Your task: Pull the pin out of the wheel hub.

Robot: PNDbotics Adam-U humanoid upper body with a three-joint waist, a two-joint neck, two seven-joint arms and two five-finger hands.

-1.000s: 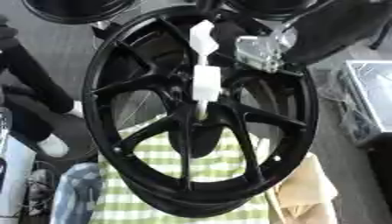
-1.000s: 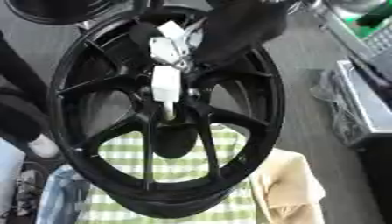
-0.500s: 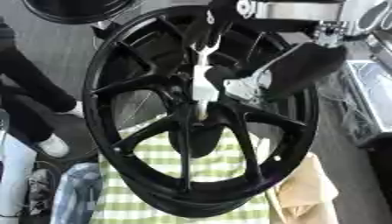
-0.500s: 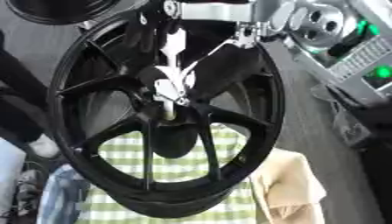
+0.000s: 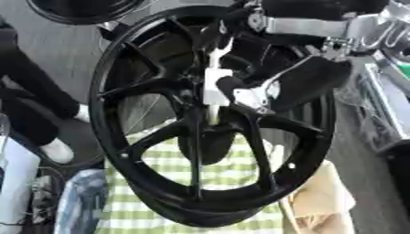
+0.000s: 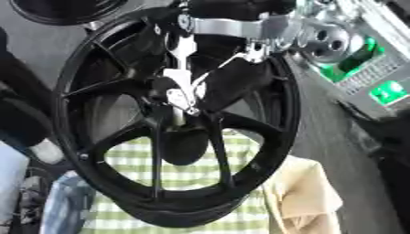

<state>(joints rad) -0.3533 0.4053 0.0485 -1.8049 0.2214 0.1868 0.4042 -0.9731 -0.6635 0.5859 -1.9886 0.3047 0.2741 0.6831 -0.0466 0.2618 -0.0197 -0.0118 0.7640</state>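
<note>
Left eye view, pin (image 5: 214,87) visible, right hand (image 5: 300,84) beside

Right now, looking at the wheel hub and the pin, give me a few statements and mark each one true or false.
1. The white pin stands at the centre of the black wheel hub. True.
2. The right hand reaches in from the upper right and is at the pin. True.
3. The wheel hub lies on a plain red cloth. False: a green and white checked cloth shows through the spokes.
4. The left hand is holding the rim. False: no left hand shows in either view.
5. The pin lies on the floor beside the wheel. False: it is at the hub's centre.
</note>
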